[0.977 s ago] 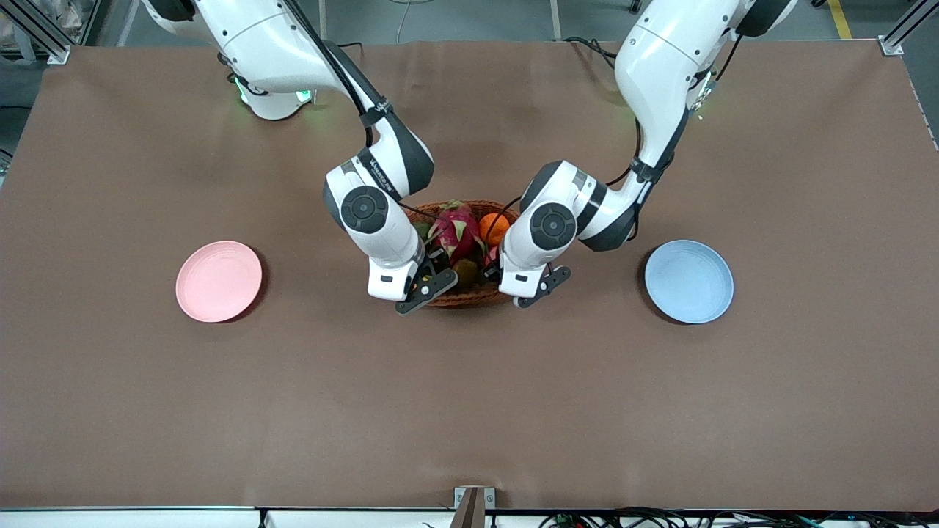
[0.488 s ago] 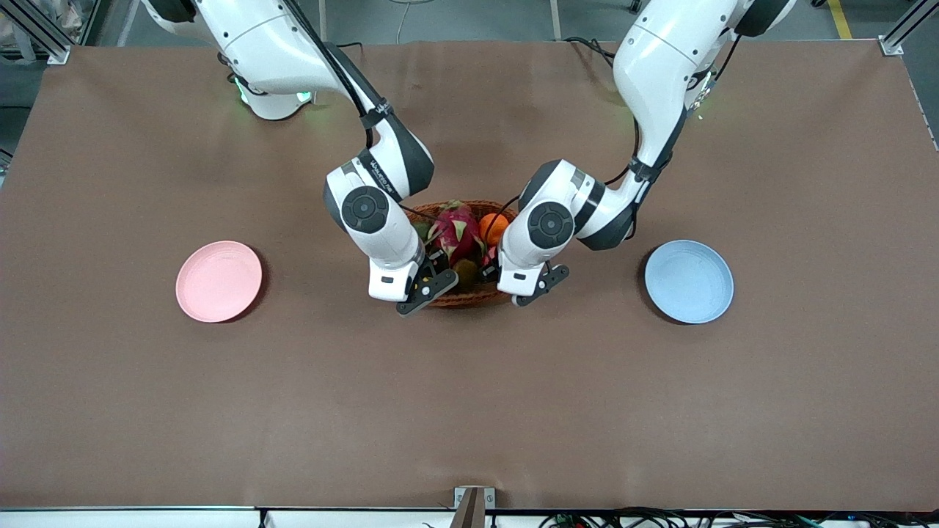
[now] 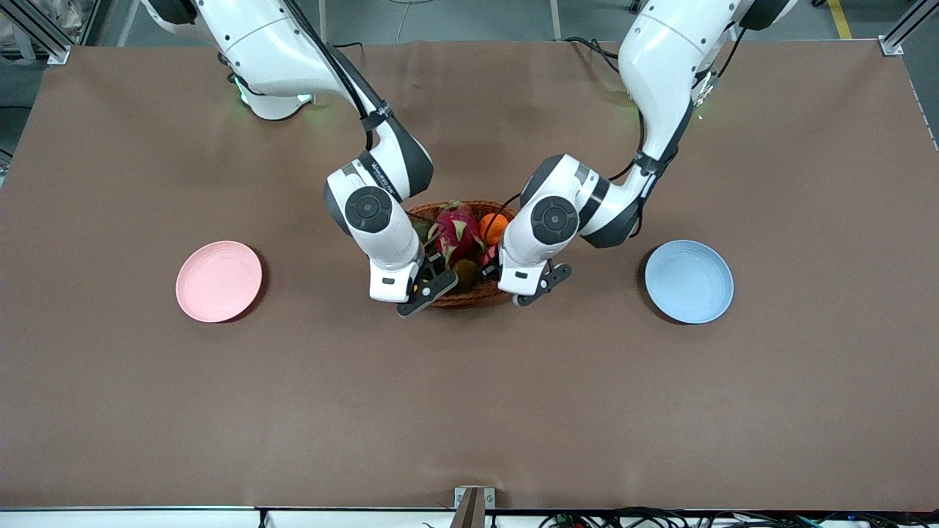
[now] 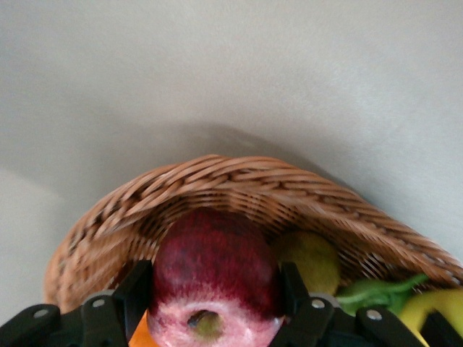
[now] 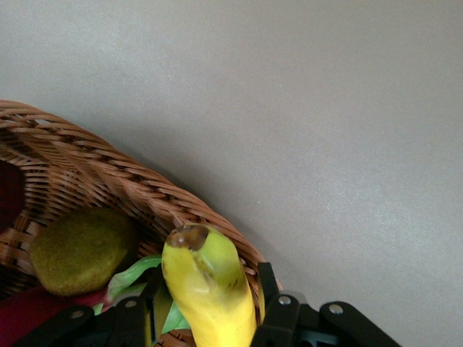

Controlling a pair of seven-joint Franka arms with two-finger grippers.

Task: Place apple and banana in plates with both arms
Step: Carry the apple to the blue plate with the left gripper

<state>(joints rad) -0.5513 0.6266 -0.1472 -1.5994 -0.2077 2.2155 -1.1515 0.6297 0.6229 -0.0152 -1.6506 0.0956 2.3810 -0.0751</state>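
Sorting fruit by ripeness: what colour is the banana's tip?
Dark brown on yellow banana; right wrist view shows it best.

White jointed arms, black joint bands, round grey caps, black cables, black grippers.

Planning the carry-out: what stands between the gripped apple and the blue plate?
Only the basket rim around the apple, held in the left gripper; bare table runs to the blue plate.

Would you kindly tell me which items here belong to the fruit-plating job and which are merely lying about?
Job: apple in left end effector; banana between right end effector's closing jaws; pink plate; blue plate.

Lying about: wicker basket, dragon fruit, orange, kiwi.
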